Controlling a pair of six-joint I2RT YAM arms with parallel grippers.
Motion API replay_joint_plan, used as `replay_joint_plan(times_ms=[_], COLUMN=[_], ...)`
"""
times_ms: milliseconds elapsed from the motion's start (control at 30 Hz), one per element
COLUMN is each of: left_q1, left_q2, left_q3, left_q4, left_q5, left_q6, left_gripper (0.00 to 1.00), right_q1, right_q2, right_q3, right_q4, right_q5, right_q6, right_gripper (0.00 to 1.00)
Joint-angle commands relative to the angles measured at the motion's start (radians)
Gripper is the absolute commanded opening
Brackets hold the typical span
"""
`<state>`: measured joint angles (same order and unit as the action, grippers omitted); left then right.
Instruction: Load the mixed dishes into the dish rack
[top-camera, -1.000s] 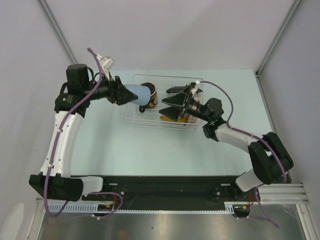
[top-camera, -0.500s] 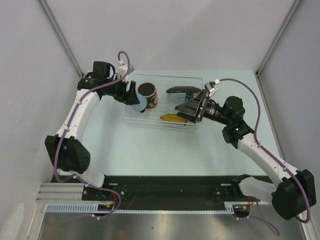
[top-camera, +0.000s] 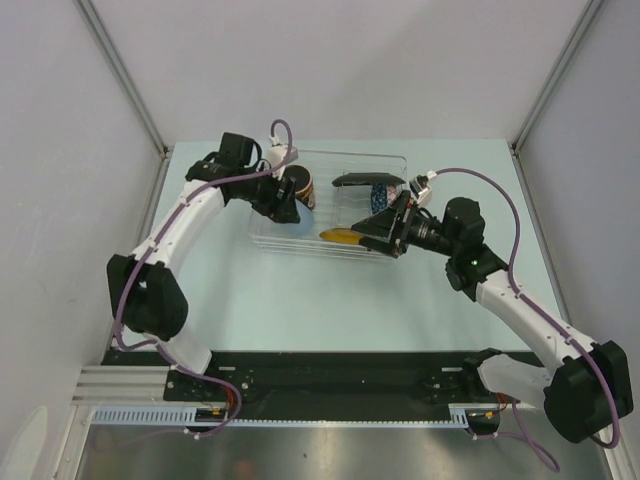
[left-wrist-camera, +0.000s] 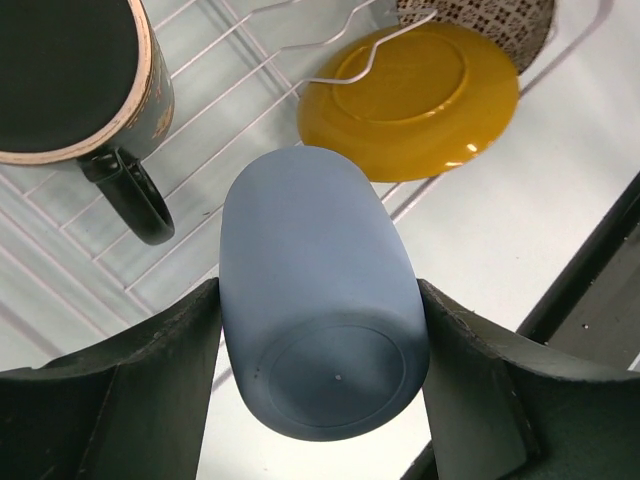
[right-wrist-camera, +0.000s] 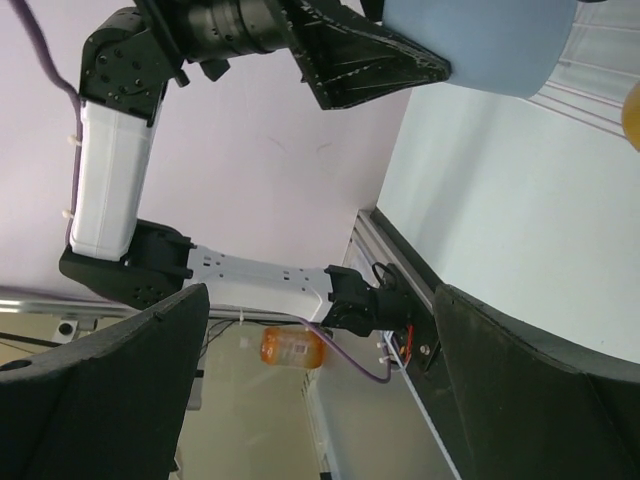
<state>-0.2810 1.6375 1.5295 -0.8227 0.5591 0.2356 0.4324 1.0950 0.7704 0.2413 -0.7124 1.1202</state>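
**Item: small light-blue cup** (left-wrist-camera: 312, 240). Pinched across its sides by the left gripper (left-wrist-camera: 320, 290), one dark finger (left-wrist-camera: 120, 400) on each flank. It lay tipped on its side with the base facing the wrist camera. It was over the near-left part of the dish rack (top-camera: 262, 243); contact with the wires could not be told.

**Edges and room.**
- The rack's clear rim bounded the cup on the near and left sides.
- Bare ribbed wire showed between the cup and the yellow saucer (left-wrist-camera: 410, 100).
- Open table (top-camera: 300, 300) lay beyond the near rim, as far as the black base rail.
- Walls and a corner post closed in the table's left and far edges.

**Neighbours and obstructions.**
- Black mug (top-camera: 298, 184): upright and just beside the cup, with its black handle (left-wrist-camera: 132, 198) turned toward it.
- Saucer: leaning in the wires, with a wire loop across its face.
- Black square plate (top-camera: 362, 180): at the rack's far side.
- Right gripper (top-camera: 380, 230): over the rack's near-right part, above the saucer. Its jaws were spread wide with nothing between them.
- Left arm: crossed the rack's left rim.

**Background.** An orange bottle (right-wrist-camera: 291, 347) was beyond the table.
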Motion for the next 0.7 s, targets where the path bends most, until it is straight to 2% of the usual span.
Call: replay_joint_plan(times_ms=[0,667], left_q1=[-0.01,-0.04], left_q2=[0.041,0.147], left_q3=[-0.006,-0.061], left_q4=[0.072,0.186], left_q5=[-0.002,-0.273], left_q6=[-0.009,0.048], left_gripper=[0.0,0.0], right_q1=[-0.023,-0.057], right_q2=[-0.05,-0.092], right_q3=[-0.025,-0.098], right_q4=[-0.002,0.029], right_q5=[-0.001,-0.019], right_q6=[-0.017,0.016], right_gripper=[1.0,1.0])
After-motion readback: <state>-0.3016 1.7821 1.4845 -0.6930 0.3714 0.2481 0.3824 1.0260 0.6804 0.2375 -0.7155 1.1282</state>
